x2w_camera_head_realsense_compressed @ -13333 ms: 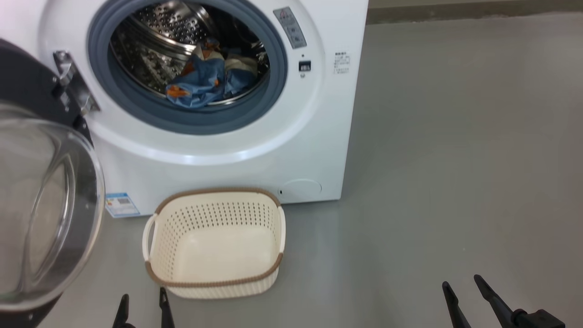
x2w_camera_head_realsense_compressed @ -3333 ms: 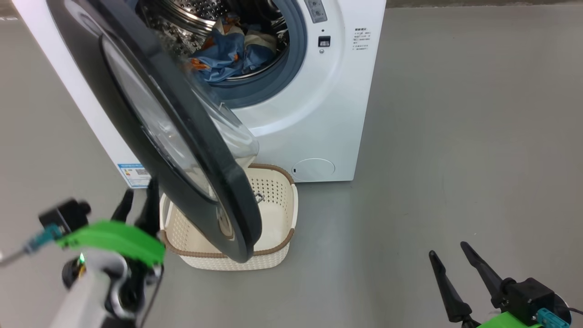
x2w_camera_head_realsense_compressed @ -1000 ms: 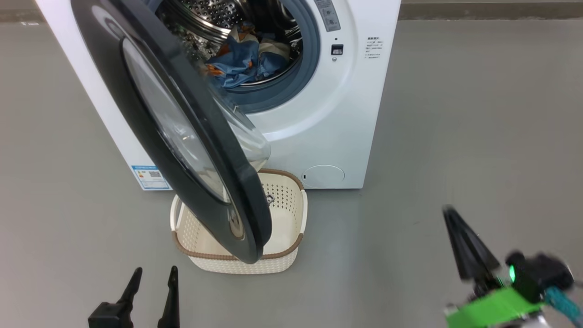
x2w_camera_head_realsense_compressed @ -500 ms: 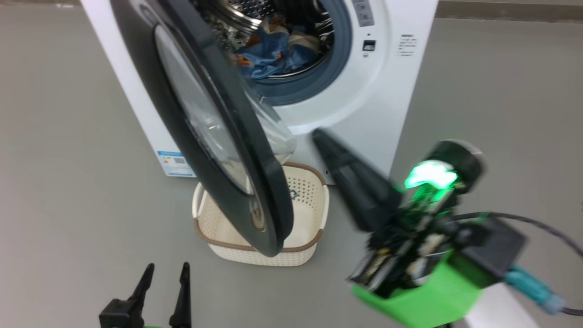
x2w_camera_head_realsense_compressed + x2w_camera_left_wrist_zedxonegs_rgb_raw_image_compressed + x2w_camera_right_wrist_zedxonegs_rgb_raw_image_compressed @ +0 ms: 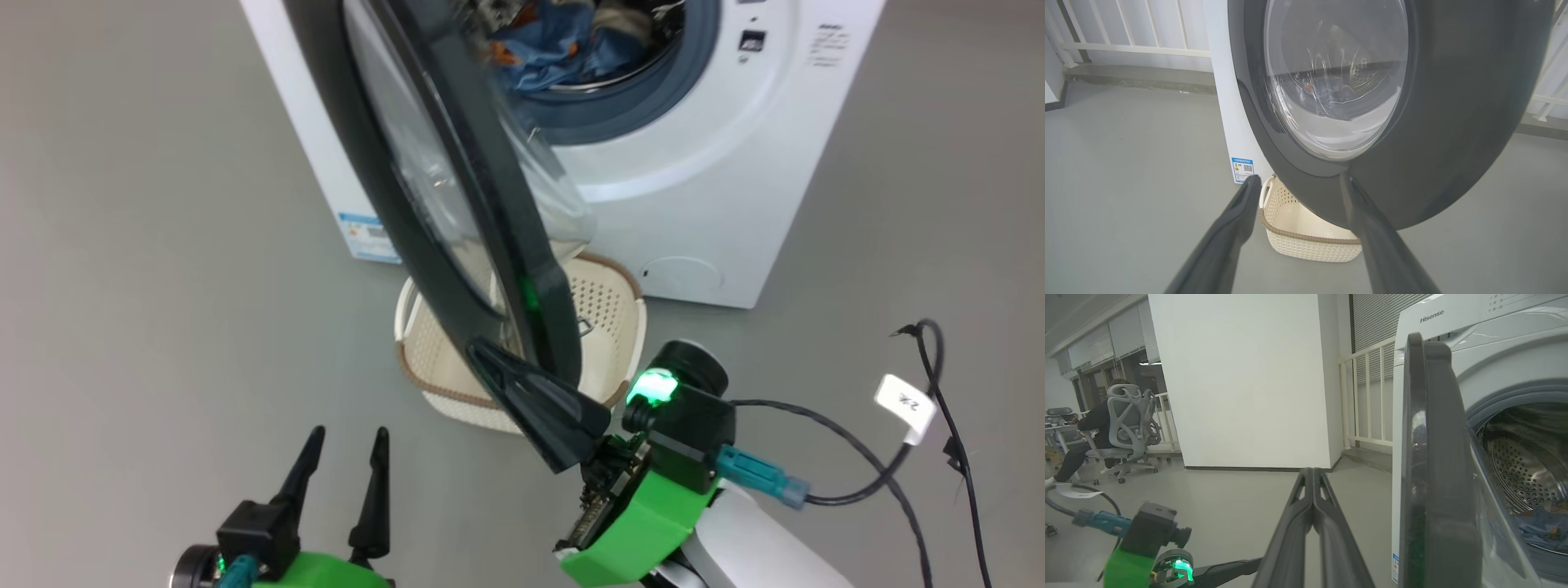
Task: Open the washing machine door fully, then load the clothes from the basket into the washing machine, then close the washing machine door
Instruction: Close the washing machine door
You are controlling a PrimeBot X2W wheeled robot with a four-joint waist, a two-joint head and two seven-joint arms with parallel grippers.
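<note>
White washing machine (image 5: 702, 204) stood on grey floor (image 5: 147, 245), its black door (image 5: 502, 220) half-swung above the cream basket (image 5: 608, 314). Blue clothes (image 5: 563, 41) lay inside the machine. By the door's lower edge, the right gripper (image 5: 482, 353) had its fingers pressed together; the left gripper (image 5: 349, 433) had its fingers spread, empty.

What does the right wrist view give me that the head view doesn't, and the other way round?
Right wrist adds: the door edge-on, partly open, the brand name on the washer, a railing, a white pillar and a seated person far off. Head adds: the basket below the door and the filter cover. Both: the door, the clothes in the drum, the shut right gripper by the door's outer side and the open left gripper.
</note>
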